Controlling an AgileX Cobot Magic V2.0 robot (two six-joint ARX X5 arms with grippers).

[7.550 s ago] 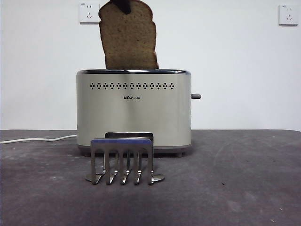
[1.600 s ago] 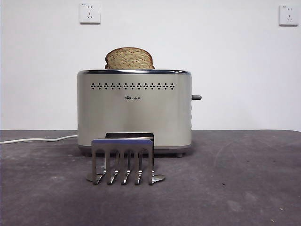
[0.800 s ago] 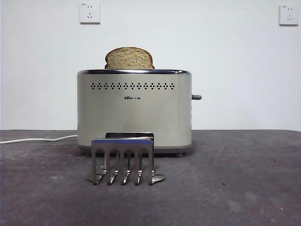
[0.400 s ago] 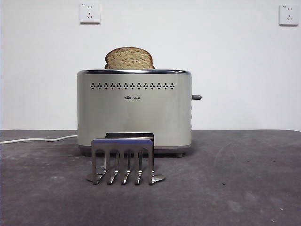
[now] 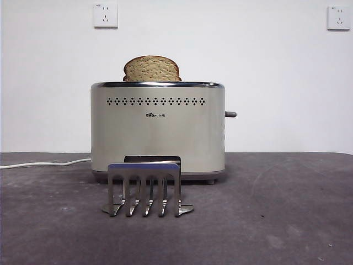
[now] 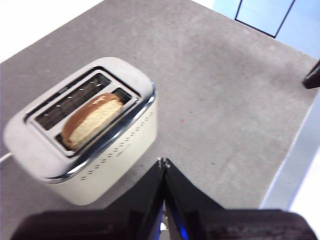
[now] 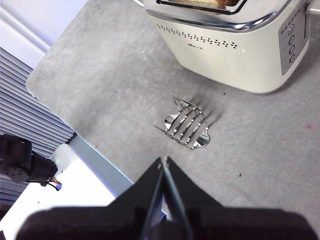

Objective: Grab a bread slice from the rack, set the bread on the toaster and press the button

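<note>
Lowered since the earliest frame, when it hung high over the slot, the speckled brown wholegrain slice of bread (image 5: 151,68) now stands upright in the near slot of the boxy cream-beige toaster (image 5: 158,132), only its domed crust showing above the chrome rim. It looks light, soft and crumbly; if regripped, a gentle pinch across the flat faces near the top crust would suit. The low shiny silver rack (image 5: 144,189) stands empty just in front of the toaster on the grey table (image 5: 287,221). The left gripper (image 6: 163,162) hovers high in front of the toaster, jaws pressed together; the right gripper (image 7: 163,161) waits above the rack, jaws also together. The side lever (image 5: 230,114) seems unpressed.
</note>
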